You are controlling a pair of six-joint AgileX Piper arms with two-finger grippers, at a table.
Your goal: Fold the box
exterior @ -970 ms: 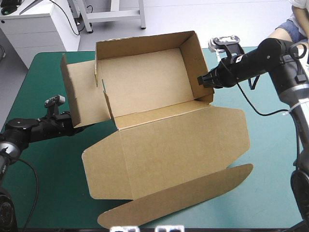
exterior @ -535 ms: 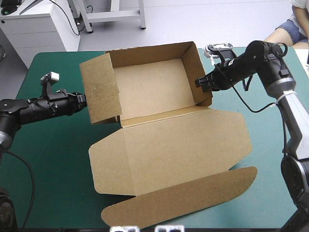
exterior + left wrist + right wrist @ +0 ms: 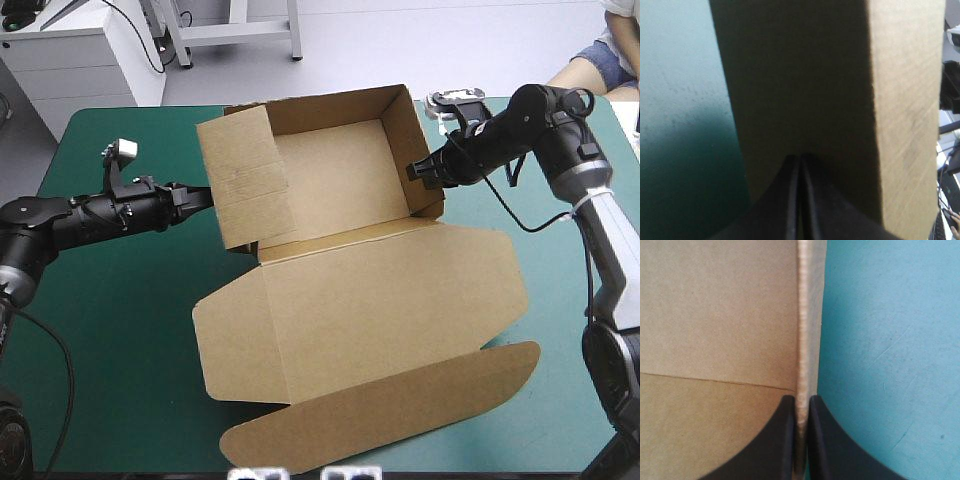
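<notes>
The brown box lies as an open tray at the table's far middle, its lid flat toward the front with a long tuck flap. The left side flap stands raised and leans in over the tray. My left gripper is shut, its tip pressed on that flap's outer face. In the left wrist view the black fingers meet in one arch against the board. My right gripper is shut on the tray's right wall, whose edge runs between the fingers.
Bare teal-green cover lies left of the box under my left arm. More of the cover shows to the right of the lid. The tuck flap reaches close to the table's front edge.
My left gripper has moved right, swinging the left flap from leaning outward to standing and leaning into the tray. The box slid slightly right. The right gripper kept its hold.
</notes>
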